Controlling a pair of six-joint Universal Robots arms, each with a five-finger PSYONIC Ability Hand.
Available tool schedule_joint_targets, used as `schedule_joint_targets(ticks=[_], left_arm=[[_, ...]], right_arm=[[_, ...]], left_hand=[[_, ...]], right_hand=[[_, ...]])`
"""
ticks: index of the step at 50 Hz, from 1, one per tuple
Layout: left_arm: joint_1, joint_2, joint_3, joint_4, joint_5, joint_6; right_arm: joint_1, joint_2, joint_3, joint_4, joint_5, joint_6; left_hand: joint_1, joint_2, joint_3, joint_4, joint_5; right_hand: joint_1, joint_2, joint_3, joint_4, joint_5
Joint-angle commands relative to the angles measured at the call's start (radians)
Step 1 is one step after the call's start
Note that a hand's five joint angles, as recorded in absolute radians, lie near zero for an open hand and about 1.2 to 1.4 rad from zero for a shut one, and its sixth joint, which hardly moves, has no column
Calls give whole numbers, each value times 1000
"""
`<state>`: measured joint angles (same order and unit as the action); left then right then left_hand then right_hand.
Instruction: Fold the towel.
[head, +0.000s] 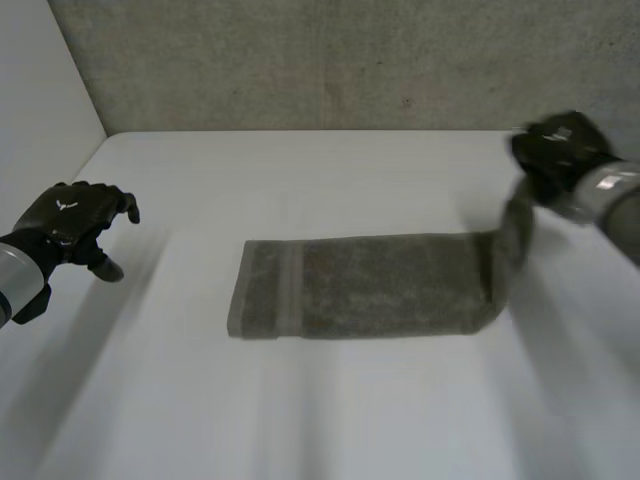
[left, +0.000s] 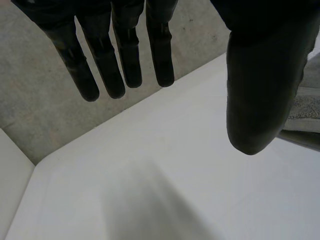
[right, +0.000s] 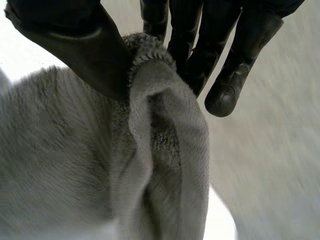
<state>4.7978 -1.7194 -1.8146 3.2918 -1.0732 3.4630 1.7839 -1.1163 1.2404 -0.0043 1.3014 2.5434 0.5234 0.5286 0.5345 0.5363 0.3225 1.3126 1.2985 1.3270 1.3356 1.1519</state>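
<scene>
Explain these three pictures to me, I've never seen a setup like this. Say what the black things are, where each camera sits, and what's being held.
This is a robot with two arms, each ending in a black mechanical hand. The wide picture looks down from a camera between the arms onto a white table. A grey towel lies there as a long strip. The other two pictures come from cameras on the wrists, each looking along its own hand. The right hand pinches one end of the towel between thumb and fingers, holding that end above the table. The left hand is open, holds nothing and is apart from the towel.
</scene>
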Motion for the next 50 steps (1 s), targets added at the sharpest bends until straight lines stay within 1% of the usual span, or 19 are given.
schedule_joint_targets(ticks=[1, 2, 4, 5, 7, 11, 12, 13, 15, 23, 28, 33, 39, 42, 44, 45, 46, 47, 50], left_arm=[[-1, 17, -3, -1, -1, -2], [-1, 17, -3, -1, -1, -2], [0, 27, -6, -1, -1, -2], [0, 27, -6, -1, -1, -2], [2, 30, -8, -1, -1, -2], [4, 30, -12, -1, -1, -2], [5, 32, -15, -1, -1, -2], [8, 35, -17, -1, 1, -1], [10, 38, -21, 0, 1, -1], [10, 37, -17, 6, 1, -1], [-1, 37, -17, 8, -1, -2], [-6, 38, -28, 8, -1, -2], [-12, 40, -28, 8, -1, -4], [-61, 46, -17, 5, -1, -7], [-162, 49, -6, -1, -2, -18], [-162, 49, -6, -1, -2, -18], [-220, 47, 1, -1, -2, -33], [-220, 47, 1, -1, -2, -33], [-386, 20, 41, 0, -4, -126]], right_arm=[[407, 172, -191, -6, 93, 23], [408, 173, -191, -6, 93, 23], [523, 266, -257, -6, 93, 23], [523, 267, -257, -6, 93, 23], [610, 360, -315, -6, 99, 21], [658, 440, -365, -2, 105, 11], [664, 460, -372, -2, 120, -1], [664, 464, -372, -2, 143, -20], [664, 460, -369, -5, 169, -37], [634, 311, -257, -16, 194, -28], [560, 181, -115, -45, 199, 60], [428, 37, 115, -68, 190, 170], [348, -2, 261, -118, 176, 187], [295, -11, 344, -160, 147, 187], [263, -14, 404, -190, 108, 192], [262, -14, 404, -191, 108, 192], [258, -14, 427, -201, 93, 193], [256, -14, 442, -213, 84, 193], [253, -13, 468, -241, 82, 193]], left_hand=[[-34, -39, -45, -47, -8], [-34, -39, -45, -47, -8], [-34, -39, -45, -47, -8], [-34, -39, -45, -47, -8], [-34, -39, -45, -47, -8], [-37, -42, -48, -50, -11], [-37, -42, -48, -50, -11], [-37, -42, -48, -50, -11], [-37, -42, -48, -50, -11], [-52, -57, -63, -64, -25], [-54, -60, -66, -67, -28], [-57, -63, -69, -70, -31], [-57, -63, -69, -70, -31], [-63, -68, -74, -76, -37], [-72, -77, -83, -85, -46], [-72, -77, -83, -85, -46], [-81, -86, -92, -94, -54], [-81, -86, -92, -94, -55], [-113, -118, -124, -126, -87]], right_hand=[[84, 98, 69, 61, 70], [84, 98, 69, 61, 70], [84, 98, 69, 61, 70], [84, 98, 69, 61, 70], [84, 98, 69, 61, 70], [84, 98, 69, 61, 70], [-209, -195, -223, -232, -223], [-1017, -1003, -1031, -1040, -1031], [-1138, -1124, -1152, -1161, -1152], [-1138, -1124, -1152, -1161, -1152], [-1138, -1124, -1152, -1161, -1152], [-1138, -1124, -1152, -1161, -1152], [-1138, -1124, -1152, -1161, -1152], [-1138, -1124, -1152, -1161, -1152], [-1138, -1124, -1152, -1161, -1152], [-1138, -1124, -1152, -1161, -1152], [-1138, -1124, -1152, -1161, -1152], [-1138, -1124, -1152, -1161, -1152], [-1138, -1124, -1152, -1161, -1152]])
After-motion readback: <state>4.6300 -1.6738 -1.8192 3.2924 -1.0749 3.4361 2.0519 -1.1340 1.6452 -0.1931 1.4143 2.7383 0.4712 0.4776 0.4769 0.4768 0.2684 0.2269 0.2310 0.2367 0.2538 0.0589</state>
